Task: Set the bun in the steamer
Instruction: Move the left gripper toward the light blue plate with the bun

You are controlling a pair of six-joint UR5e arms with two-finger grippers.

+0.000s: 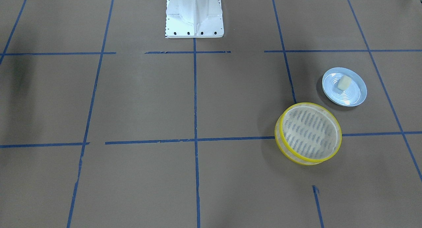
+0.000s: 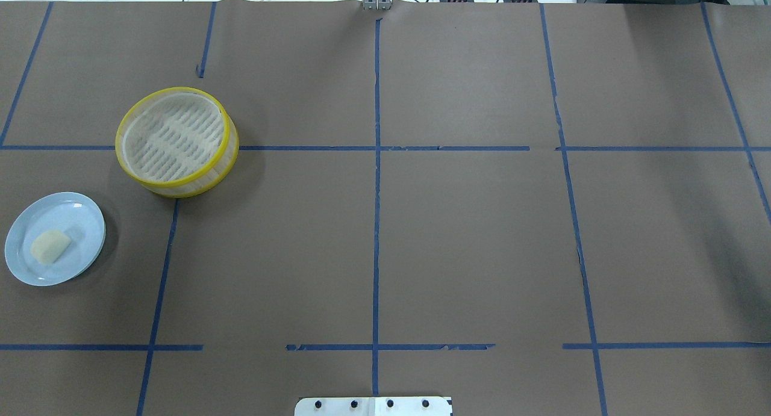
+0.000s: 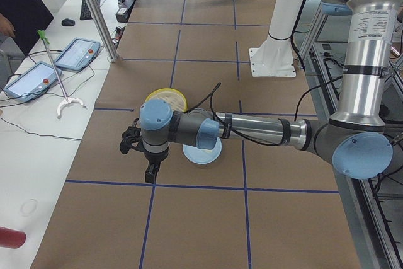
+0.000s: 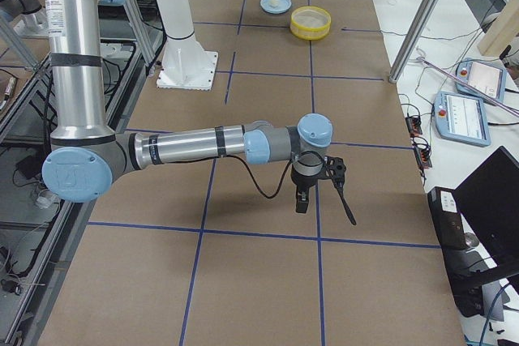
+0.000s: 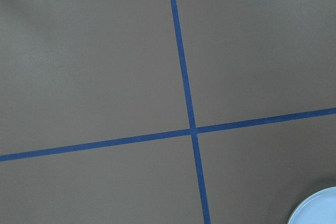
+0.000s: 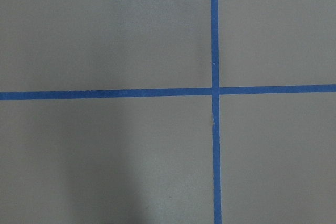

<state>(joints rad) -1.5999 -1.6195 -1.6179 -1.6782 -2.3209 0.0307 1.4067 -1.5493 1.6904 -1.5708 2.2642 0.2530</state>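
Two pincers above your desk [image 1: 138,102], left pincer [image 3: 151,173] and right pincer [image 4: 302,202], grip you cannot tell, bun [image 1: 344,82] on plate [image 1: 353,94] at frame right, steamer [image 1: 286,151] near, lower left of it.

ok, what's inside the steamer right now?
Nothing visible: the steamer shows only its bare slatted floor. The bun sits outside it, on the blue-white plate. Whatever lies under the steamer is covered.
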